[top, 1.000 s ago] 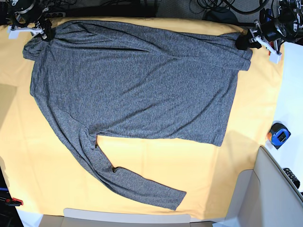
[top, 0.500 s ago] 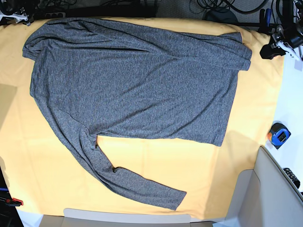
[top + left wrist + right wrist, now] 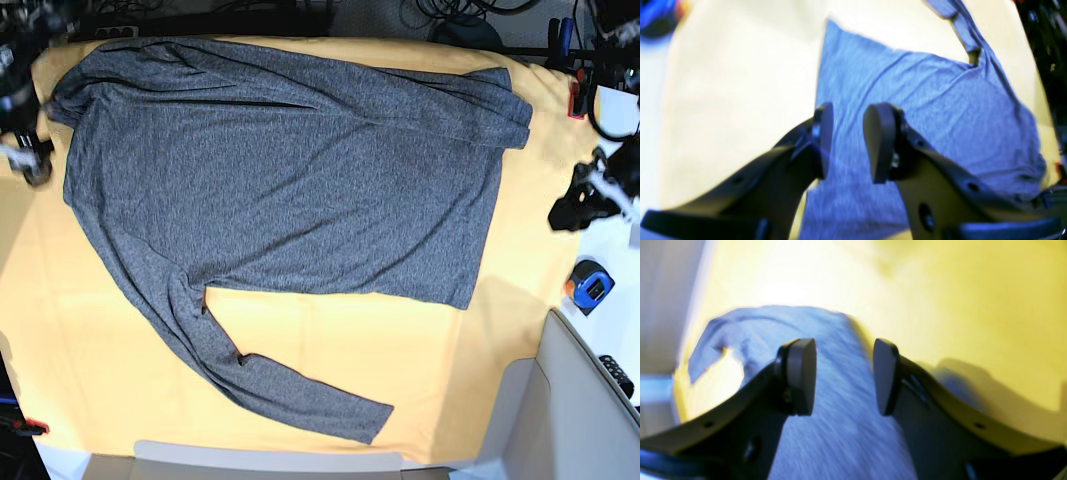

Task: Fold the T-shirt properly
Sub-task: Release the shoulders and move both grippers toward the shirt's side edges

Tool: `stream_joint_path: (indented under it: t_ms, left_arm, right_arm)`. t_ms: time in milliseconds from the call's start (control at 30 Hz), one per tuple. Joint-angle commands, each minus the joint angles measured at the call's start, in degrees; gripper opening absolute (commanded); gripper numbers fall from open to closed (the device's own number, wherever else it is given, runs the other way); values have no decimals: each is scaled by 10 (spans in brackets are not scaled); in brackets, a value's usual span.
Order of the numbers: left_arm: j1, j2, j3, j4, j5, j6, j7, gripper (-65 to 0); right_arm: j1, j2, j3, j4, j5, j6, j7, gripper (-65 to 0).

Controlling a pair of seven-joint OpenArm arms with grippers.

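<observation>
T-shirt (image 3: 290, 190) is spread on yellow cloth (image 3: 330, 350); wrist views blurred. Left gripper (image 3: 846, 143) & right gripper (image 3: 843, 376) — jaws apart, nothing held; arms mostly cut off at base-view edges.

one t-shirt (image 3: 280, 180), two sleeves counted. one yellow-orange cloth sheet (image 3: 330, 345) beneath. two grippers: left gripper (image 3: 572, 212), right gripper (image 3: 30, 165). one blue-orange tape measure (image 3: 588, 286). one small red object (image 3: 30, 427) at sheet edge.
</observation>
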Motion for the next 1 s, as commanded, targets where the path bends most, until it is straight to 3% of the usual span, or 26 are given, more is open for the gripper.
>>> stream_joint_path:
  t_ms: [0, 167, 300, 400, 600, 767, 967]
  left_arm:
    - [-25, -10, 15, 7, 10, 1, 8, -460]
    - [-107, 17, 84, -33, 73, 2, 14, -458]
    - [-122, 21, 99, -91, 81, 1, 8, -457]
    - [-124, 21, 99, -113, 81, 1, 7, -457]
    - [-125, 21, 97, -134, 81, 1, 6, -457]
    - [-125, 22, 97, -134, 81, 1, 6, -458]
    - [-125, 23, 97, -135, 81, 5, 6, -458]
  right_arm:
    - [43, 29, -27, -32, -8, 22, 6, -371]
    - [232, 88, -113, -295, -75, 153, 6, -369]
    - [339, 131, -154, -419, -125, 219, 7, -291]
    - [385, 143, -183, -495, -177, 262, 42, -263]
    - [399, 149, -265, -608, -238, 307, 119, -264]
    - [383, 153, -313, -620, -240, 328, 120, -264]
    - [358, 152, -316, -623, -240, 350, 95, -264]
